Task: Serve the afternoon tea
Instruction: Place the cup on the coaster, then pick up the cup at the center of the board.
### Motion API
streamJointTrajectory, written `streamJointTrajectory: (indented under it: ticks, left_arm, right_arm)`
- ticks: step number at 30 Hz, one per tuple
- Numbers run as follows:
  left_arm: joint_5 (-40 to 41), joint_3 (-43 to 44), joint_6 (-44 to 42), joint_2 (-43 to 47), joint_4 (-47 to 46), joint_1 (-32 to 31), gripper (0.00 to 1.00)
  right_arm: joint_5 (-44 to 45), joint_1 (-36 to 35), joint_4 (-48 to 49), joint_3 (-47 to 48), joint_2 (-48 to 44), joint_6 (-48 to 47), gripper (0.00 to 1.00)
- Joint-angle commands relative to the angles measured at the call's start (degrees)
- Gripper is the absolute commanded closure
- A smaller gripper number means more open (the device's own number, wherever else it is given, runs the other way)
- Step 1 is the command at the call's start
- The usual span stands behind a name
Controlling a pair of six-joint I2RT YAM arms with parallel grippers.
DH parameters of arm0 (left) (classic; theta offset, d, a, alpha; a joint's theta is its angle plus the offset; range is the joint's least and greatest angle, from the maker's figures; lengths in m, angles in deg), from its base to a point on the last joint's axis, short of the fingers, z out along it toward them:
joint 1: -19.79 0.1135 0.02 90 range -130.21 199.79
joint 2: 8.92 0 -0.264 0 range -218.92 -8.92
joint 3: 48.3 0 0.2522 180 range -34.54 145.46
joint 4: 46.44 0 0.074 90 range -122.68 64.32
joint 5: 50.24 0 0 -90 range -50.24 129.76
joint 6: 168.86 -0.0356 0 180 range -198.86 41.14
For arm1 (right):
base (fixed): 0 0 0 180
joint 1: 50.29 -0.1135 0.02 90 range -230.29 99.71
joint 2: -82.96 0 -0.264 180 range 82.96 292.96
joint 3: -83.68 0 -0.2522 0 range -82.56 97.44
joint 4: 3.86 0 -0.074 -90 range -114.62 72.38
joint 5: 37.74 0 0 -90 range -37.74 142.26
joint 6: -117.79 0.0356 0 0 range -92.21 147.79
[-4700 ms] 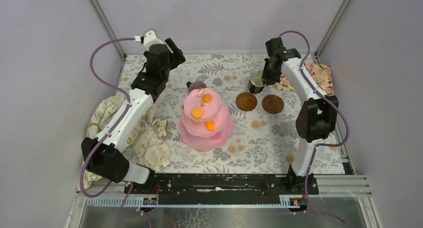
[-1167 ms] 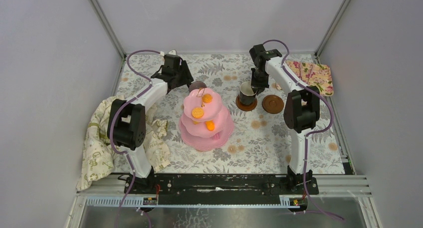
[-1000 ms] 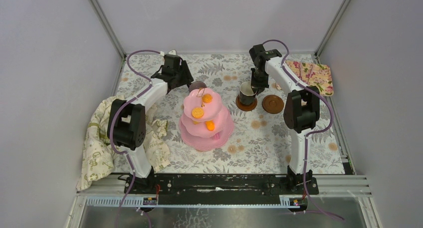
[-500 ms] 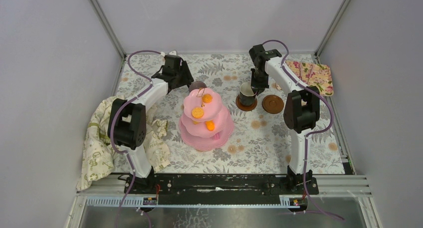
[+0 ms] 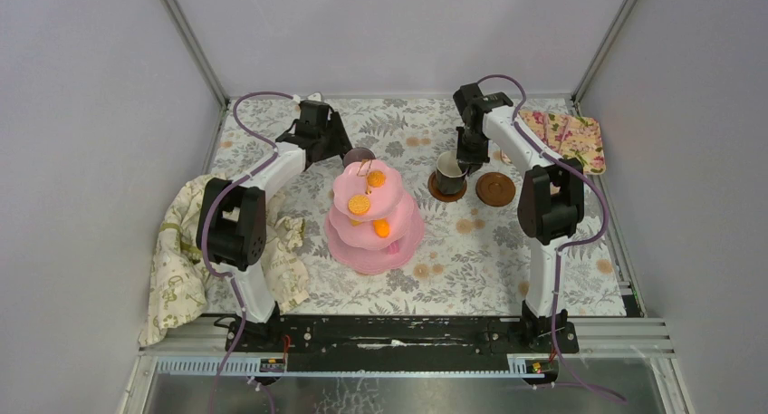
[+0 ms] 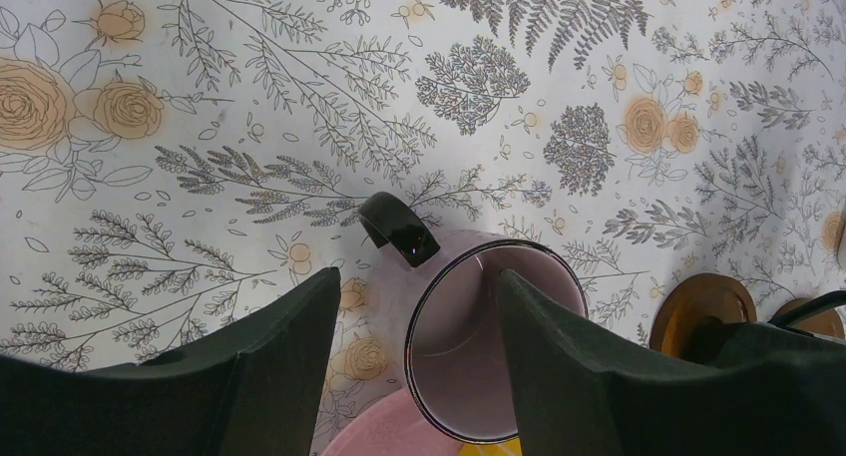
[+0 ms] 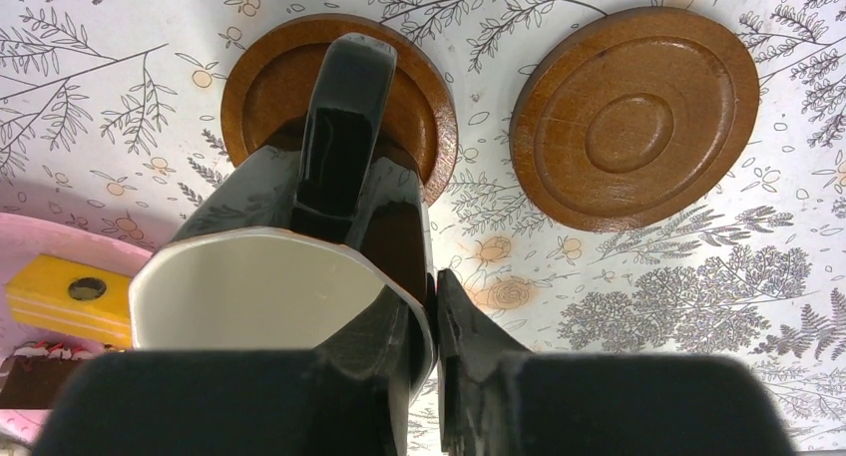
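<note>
The pink three-tier cake stand point(image 5: 373, 216) holds orange sweets point(image 5: 360, 204). Behind it stands a dark mug point(image 5: 360, 154) with a pale inside point(image 6: 494, 346). My left gripper point(image 6: 417, 276) is open over that mug point(image 5: 337, 148): one finger hangs outside its left wall near the handle point(image 6: 399, 228), the other over its mouth. My right gripper point(image 7: 431, 296) is shut on the rim of the second dark mug point(image 7: 349, 177), which sits on the left brown saucer point(image 7: 264, 87) point(image 5: 446, 189). The other saucer point(image 7: 634, 117) point(image 5: 495, 188) is bare.
A beige leaf-print cloth point(image 5: 186, 251) lies crumpled at the left by the left arm's base. A floral cloth point(image 5: 569, 135) sits at the back right corner. The stand's pink rim point(image 7: 40, 241) and a dark sweet point(image 7: 30, 376) lie close to the held mug's left.
Since the earliest frame, my right gripper has brought its mug from the back onto the left saucer, and the left arm has swung over the mug behind the stand. Over the last second, hardly anything moves.
</note>
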Motion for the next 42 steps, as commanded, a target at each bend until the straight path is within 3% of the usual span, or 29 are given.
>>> streamJointTrajectory:
  ticks: [1, 6, 11, 18, 32, 42]
  left_arm:
    - [0.3, 0.7, -1.3, -0.7, -0.8, -0.5, 0.34]
    - [0.2, 0.7, -1.9, -0.8, -0.8, -0.7, 0.34]
    - [0.3, 0.8, -2.8, -0.7, -0.5, -0.8, 0.34]
    - [0.4, 0.7, -3.8, -1.0, 1.1, -1.0, 0.35]
    - [1.4, 0.0, -5.1, -3.6, 2.9, -2.5, 0.48]
    - [2.4, 1.7, -4.8, -7.1, 3.6, -2.6, 0.74]
  right_arm:
    - [0.2, -0.8, 0.2, -1.2, -3.2, -0.9, 0.77]
    - [0.0, -0.8, 1.1, -0.9, -3.8, -0.9, 0.54]
    - [-0.3, -0.8, 1.8, 0.6, -4.4, -1.0, 0.44]
    - [-0.5, -0.8, 4.1, 1.2, -6.4, -1.1, 0.43]
    - [0.3, -0.7, 6.3, 2.2, -10.6, -1.3, 0.42]
    - [0.5, -0.6, 8.8, -0.3, -16.9, -1.6, 0.43]
